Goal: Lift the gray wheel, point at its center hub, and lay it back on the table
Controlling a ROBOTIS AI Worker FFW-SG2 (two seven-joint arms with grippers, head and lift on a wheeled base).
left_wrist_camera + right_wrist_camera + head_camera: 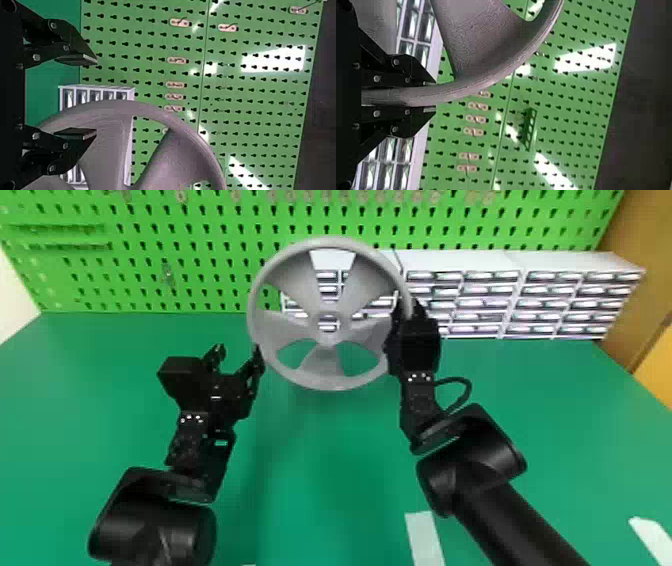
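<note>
Gray wheel (295,272) hangs above the green tabletop (325,470), its rim (330,383) pinched by the right tool (432,96).
The left tool (238,351), spread, sits near the opposite side. A one-sided grip could let the wheel twist or slip; a careless point at the hub (329,314) could knock it. Pegboard (205,245) and white drawers (465,260) stand behind.

So both arms are up over the surface (325,470). Left arm (155,520) comes in low and leans inward, and the left gripper (238,350) has its fingers (77,60) spread, with a wide gap between the tips. Right arm (505,515) slants inward, then bends at the wrist (419,400), so the right gripper (408,304) points at the far edge, fingers closed in pretty tight, nearer that edge than the other one.
</note>
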